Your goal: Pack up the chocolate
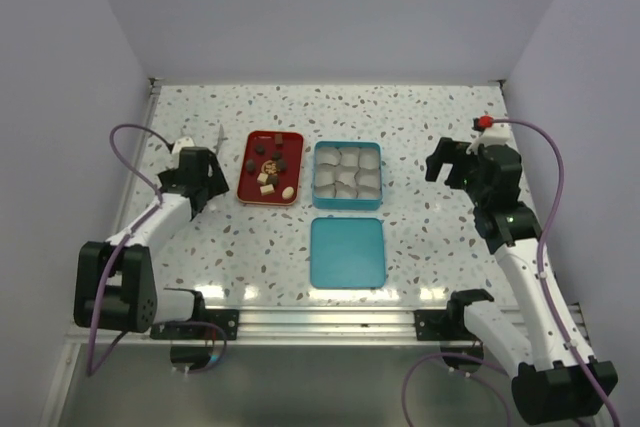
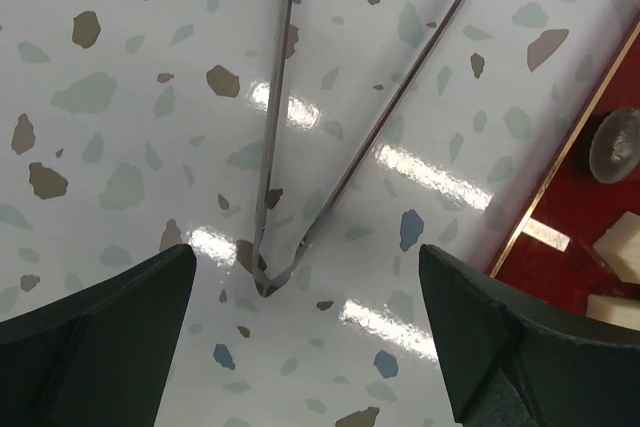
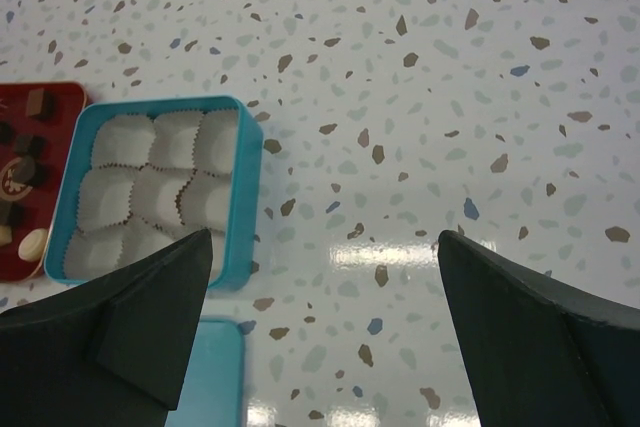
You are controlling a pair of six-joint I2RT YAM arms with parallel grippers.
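Two grippers, both yours, hang with fingers spread wide, gripping nothing. Nearest you, a teal lid [image 1: 347,251] lies flat on the speckled table [image 1: 420,117]. At its 12 o'clock sits the teal tin [image 1: 347,206], lined with white paper cups [image 1: 347,172]. Your right gripper [image 3: 325,237] is at the tin's 3 o'clock, well apart. At the tin's 9 o'clock, just beside it, the red tray [image 1: 252,193] holds the chocolate [image 1: 270,167], dark and pale pieces. Your left gripper [image 2: 305,267] is at the tray's 9 o'clock, over the joined end of metal tongs [image 2: 272,147], whose arms lie spread toward 12 o'clock.
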